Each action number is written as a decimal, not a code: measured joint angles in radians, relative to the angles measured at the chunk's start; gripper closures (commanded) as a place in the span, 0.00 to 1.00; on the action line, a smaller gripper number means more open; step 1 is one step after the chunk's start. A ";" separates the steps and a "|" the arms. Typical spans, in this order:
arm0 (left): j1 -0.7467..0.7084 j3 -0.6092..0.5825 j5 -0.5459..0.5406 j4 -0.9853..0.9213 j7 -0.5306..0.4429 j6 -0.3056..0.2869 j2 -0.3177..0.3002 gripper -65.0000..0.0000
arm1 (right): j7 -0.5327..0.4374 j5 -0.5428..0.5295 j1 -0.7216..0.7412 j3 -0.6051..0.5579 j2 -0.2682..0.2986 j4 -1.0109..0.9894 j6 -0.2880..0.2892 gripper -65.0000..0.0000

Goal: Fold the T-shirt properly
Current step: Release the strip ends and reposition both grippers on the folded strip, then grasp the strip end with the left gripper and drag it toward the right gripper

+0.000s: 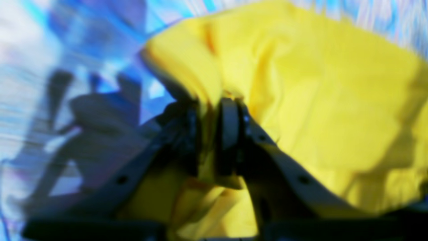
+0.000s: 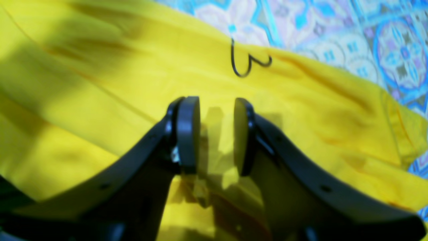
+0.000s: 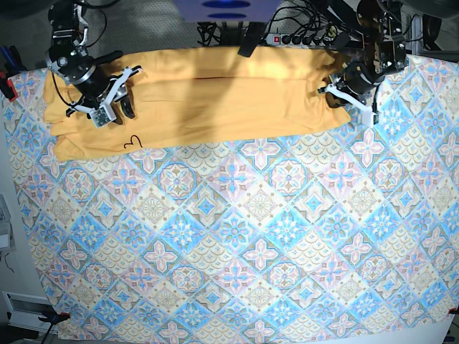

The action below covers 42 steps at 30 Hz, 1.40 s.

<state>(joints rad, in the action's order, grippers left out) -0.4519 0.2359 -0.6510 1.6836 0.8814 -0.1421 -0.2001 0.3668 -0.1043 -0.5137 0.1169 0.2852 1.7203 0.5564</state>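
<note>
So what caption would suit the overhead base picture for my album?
Two robot arms at opposite ends of a long folded yellow T-shirt on a patterned tablecloth.

T-shirt (image 3: 215,100) soft matt cloth; tablecloth (image 3: 251,244) matt printed fabric

Two arms were seen, built of black joints with loose black cables at their bases. Each gripper carried white side plates, and the fingers (image 2: 188,134) were dark, long and tapered, ending in rounded flat pads, with small screw holes along each one.
</note>
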 measured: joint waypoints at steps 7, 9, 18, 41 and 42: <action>0.020 0.100 -0.008 0.001 0.002 -0.005 0.006 1.00 | 0.002 0.003 -0.005 0.000 0.000 -0.017 0.000 0.74; 0.023 0.131 -0.007 0.001 0.002 -0.004 0.006 1.00 | 0.003 0.003 -0.005 0.000 0.000 -0.019 -0.001 0.74; 0.058 0.148 -0.004 0.029 0.005 -0.001 0.003 1.00 | 0.002 0.003 -0.005 -0.045 0.006 -0.019 0.000 0.74; 0.098 -0.177 0.002 0.175 0.009 -0.132 0.183 1.00 | -0.003 0.003 -0.005 -0.037 0.006 -0.019 -0.003 0.74; 0.098 -0.184 0.003 0.175 0.008 -0.132 0.187 1.00 | -0.003 0.003 -0.005 -0.037 0.006 -0.019 -0.003 0.74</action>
<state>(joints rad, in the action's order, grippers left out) -0.3538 0.0517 -0.6479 1.8587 0.8898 -0.2745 -0.0135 0.3634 -0.1013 -0.5182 0.0803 0.2913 1.7012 0.5533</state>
